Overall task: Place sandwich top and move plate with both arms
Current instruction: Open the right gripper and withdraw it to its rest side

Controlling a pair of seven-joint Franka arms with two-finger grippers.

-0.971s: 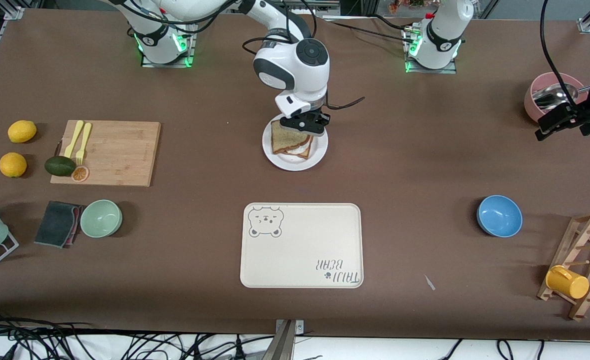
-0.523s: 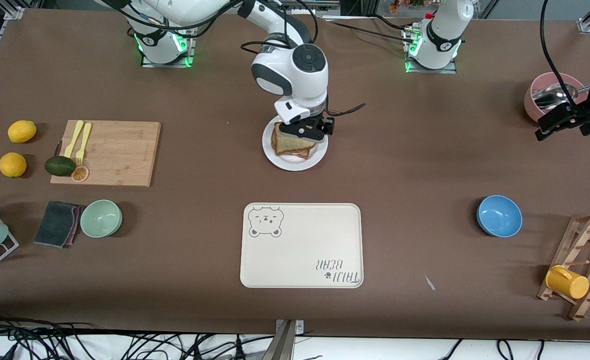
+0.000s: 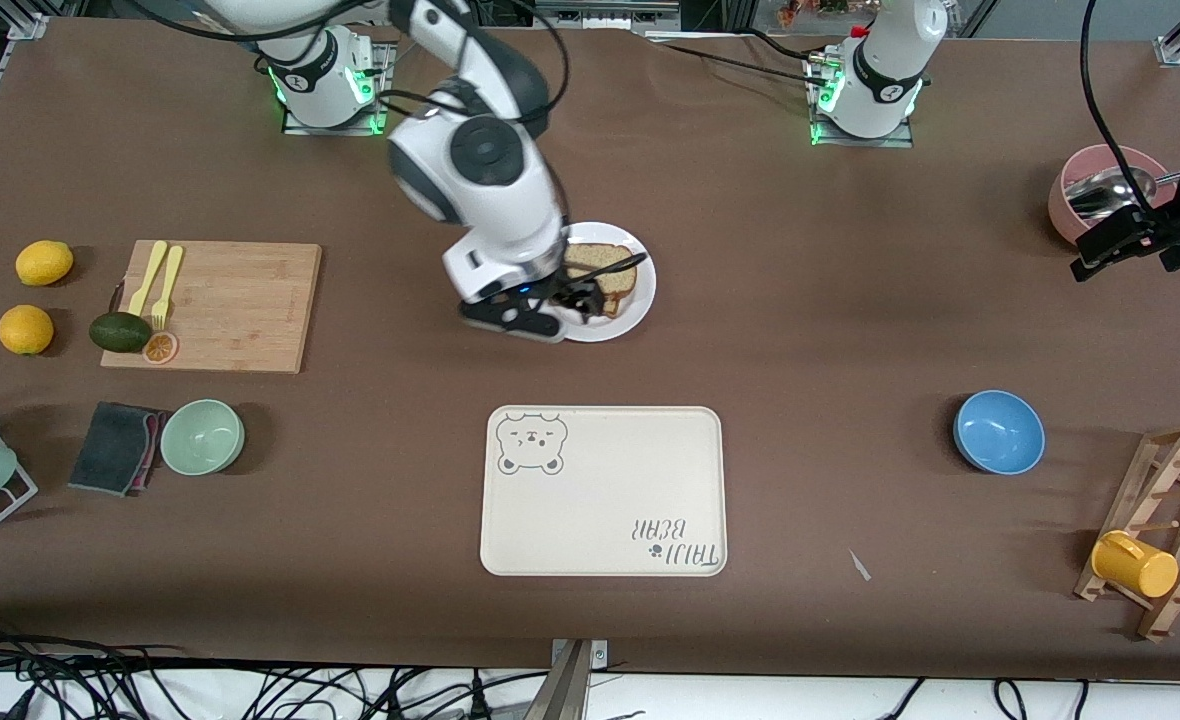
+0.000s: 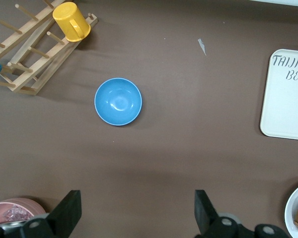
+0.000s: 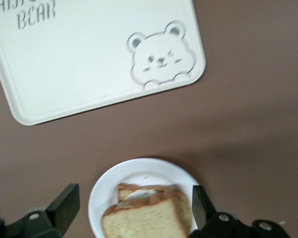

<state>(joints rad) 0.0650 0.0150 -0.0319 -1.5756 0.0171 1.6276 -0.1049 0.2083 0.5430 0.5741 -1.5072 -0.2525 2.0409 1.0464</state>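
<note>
The sandwich top point(image 3: 590, 258), a speckled light-brown slice, lies on top of the stacked bread on the white plate point(image 3: 618, 326) in mid-table. The right wrist view shows the sandwich top point(image 5: 146, 220) covering a lower slice with some white showing between them, all on the plate point(image 5: 139, 173). My right gripper point(image 3: 542, 308) hangs open above the plate's edge toward the right arm's end, with nothing held; its fingers point(image 5: 64, 203) stand wide apart. My left gripper point(image 3: 1110, 243) waits open over bare table beside the pink bowl, its fingers point(image 4: 72, 206) empty.
A cream bear tray point(image 3: 605, 520) lies nearer the camera than the plate. A cutting board point(image 3: 240, 310) with forks, an avocado and lemons is toward the right arm's end. A blue bowl point(image 3: 998, 432), a pink bowl point(image 3: 1070, 195) with a spoon, and a wooden rack point(image 3: 1165, 540) with a yellow cup are at the left arm's end.
My right gripper opened, let go of the sandwich top on the stack, then rose and swung toward the right arm's end. The left arm has not moved.
</note>
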